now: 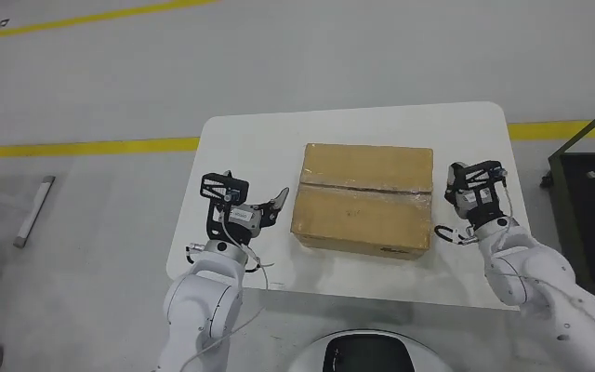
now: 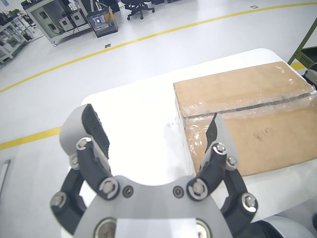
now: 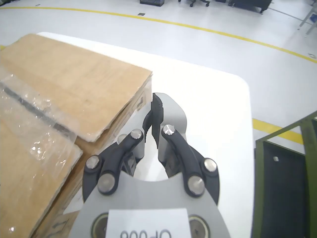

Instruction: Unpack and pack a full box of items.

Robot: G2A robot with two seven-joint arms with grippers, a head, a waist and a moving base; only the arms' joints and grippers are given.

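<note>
Top view: a closed cardboard box [image 1: 364, 197] sits on the white table [image 1: 251, 139], somewhat toward the right side. Clear tape [image 1: 367, 189] runs along the seam between its two top flaps. The left gripper [image 1: 251, 197] is over the table just beside the box's left end, with its fingers spread wide. The right gripper [image 1: 462, 181] is just beside the box's right end. A yellow line [image 1: 93, 147] crosses the floor beyond the table, and a green frame [image 1: 572, 177] stands at the table's right.

Left wrist view: the left gripper [image 2: 153, 125] is spread with nothing between its ribbed pads [image 2: 95, 125]. One finger lies across the box's [image 2: 247, 115] near corner in the picture; whether it touches, I cannot tell. The tape [image 2: 247, 105] is wrinkled over the dark seam. Bare table [image 2: 138, 105] shows between the fingers.

Right wrist view: the right gripper [image 3: 152, 115] is pressed together and holds nothing, its tips close to the box's [image 3: 62, 75] end, above the table [image 3: 210, 95]. The flap edges there overhang slightly. The frame [image 3: 284, 134] is alongside.
</note>
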